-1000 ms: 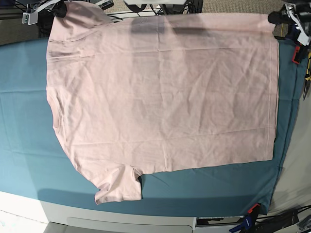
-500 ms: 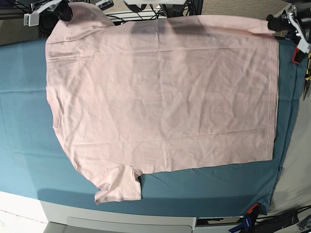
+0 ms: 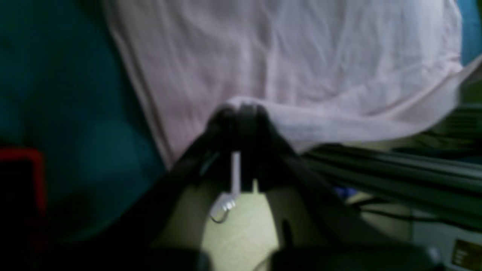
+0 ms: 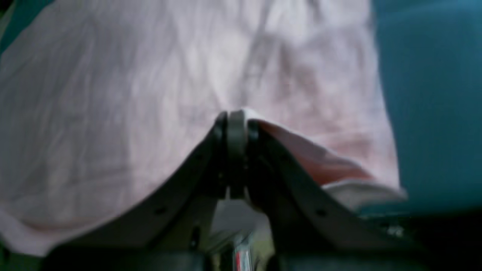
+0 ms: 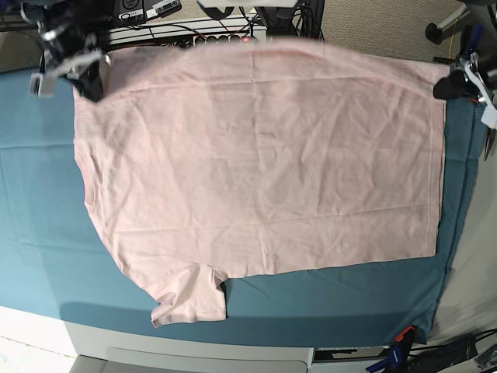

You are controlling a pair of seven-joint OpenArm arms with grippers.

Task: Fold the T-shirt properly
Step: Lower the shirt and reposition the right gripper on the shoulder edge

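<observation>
Both grippers, left and right, clamp the pink T-shirt far edge, lifted | first fold | next: carry it toward the near hem over the teal tablecloth.

My base camera looks down from high up over the whole T-shirt. Each wrist camera sits close behind its pincer, facing past the tips onto that same shirt.

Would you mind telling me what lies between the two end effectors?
In the base view, only the lifted far edge of the T-shirt spans from the right end effector to the left end effector; both are shut on it.
</observation>
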